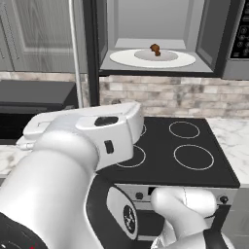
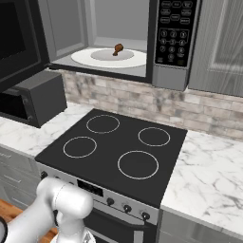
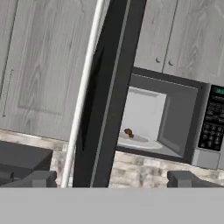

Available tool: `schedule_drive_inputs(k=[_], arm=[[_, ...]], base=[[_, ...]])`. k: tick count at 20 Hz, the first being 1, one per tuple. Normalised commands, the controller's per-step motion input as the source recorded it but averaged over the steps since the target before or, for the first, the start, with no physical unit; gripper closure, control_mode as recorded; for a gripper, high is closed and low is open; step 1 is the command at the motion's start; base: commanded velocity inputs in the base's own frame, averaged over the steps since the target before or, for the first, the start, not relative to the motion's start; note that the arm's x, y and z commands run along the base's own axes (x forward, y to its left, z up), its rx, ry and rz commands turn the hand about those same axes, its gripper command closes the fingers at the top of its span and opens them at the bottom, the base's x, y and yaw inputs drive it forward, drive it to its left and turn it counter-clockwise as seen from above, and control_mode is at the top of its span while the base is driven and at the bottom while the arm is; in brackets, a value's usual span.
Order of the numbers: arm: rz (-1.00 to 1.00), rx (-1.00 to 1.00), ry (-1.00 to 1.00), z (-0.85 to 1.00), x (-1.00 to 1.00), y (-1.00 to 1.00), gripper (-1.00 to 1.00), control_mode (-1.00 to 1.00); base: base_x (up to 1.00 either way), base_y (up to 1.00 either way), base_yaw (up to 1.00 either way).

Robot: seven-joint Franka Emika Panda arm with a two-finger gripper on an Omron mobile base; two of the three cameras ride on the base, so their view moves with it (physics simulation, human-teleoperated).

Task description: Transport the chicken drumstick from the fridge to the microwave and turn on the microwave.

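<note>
On round white turntable [image 2: 137,59], knobbly drumstick [image 2: 117,49]

A: Above the stove?
B: An open microwave [image 1: 160,44] with a white round turntable [image 1: 127,59] inside; a small brown chicken drumstick [image 1: 155,49] resting at its middle. Door [image 1: 91,48] swung out to the left, long pale handle [image 1: 75,53] upright beside it. Button panel [image 1: 241,34] at the far right edge.

A: And below?
B: A black cooktop [image 1: 194,151] with ringed burners, pale brick wall [image 1: 185,95] behind, marble counter [image 1: 236,141] to the right. White arm [image 1: 73,160] bulking large in the foreground.
</note>
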Motion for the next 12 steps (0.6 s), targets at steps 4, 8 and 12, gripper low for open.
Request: schedule_drive_inputs(k=[4, 8, 12], arm=[[-0.03, -0.08, -0.14, -0.44, 0.78, 0.21, -1.00, -1.00], [0.00, -0.09, -0.15, -0.53, 0.65, 0.31, -1.00, -1.00], [0.00, -0.07, -0.12, -0.43, 0.55, 0.37, -1.00, -1.00]], base=[[0.00, 0.00, 0.00], [0.00, 0.00, 0.00], [0.00, 0.00, 0.00]])
